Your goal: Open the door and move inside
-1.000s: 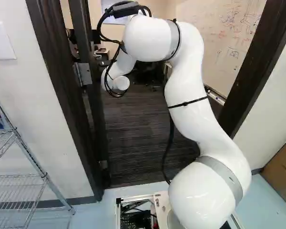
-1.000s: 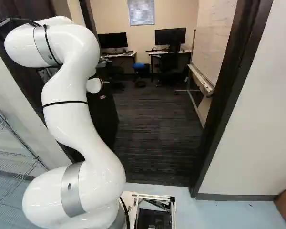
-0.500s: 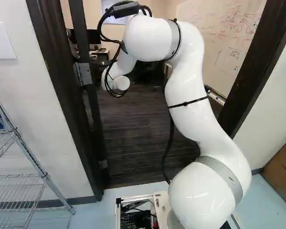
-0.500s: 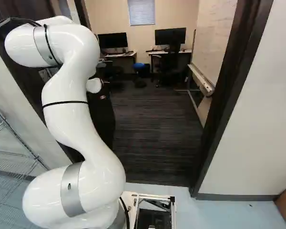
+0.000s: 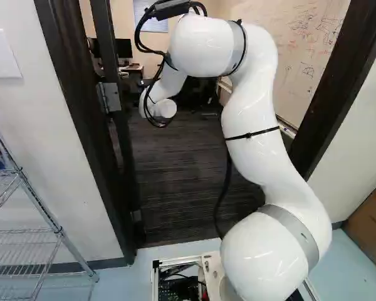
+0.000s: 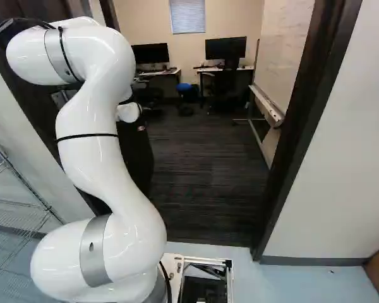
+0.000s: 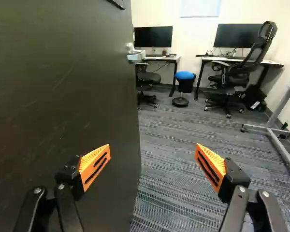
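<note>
The dark door (image 7: 63,87) stands open into the room, its face close along one side of my gripper (image 7: 153,149) in the wrist view. The fingers are wide apart with nothing between them; one orange pad (image 7: 95,166) is in front of the door face, the other (image 7: 210,166) over the carpet. Farther ahead, a silver handle (image 7: 136,55) sits at the door's free edge. In the right base view the door (image 6: 135,151) shows beyond the arm; its hinge (image 5: 110,97) is in the left base view. The arm hides the gripper in both base views.
Dark door frame posts (image 5: 81,125) (image 6: 303,126) flank the doorway. A wire rack (image 5: 34,213) stands left of it. Inside are a whiteboard on a wheeled stand (image 6: 267,104), desks with monitors (image 7: 239,36), an office chair (image 7: 232,72) and a blue stool (image 7: 185,76).
The door has swung slightly farther into the room, mostly in the earlier half second. Since then the arm's upper part has shifted a little right in the left base view. The base has not moved.
</note>
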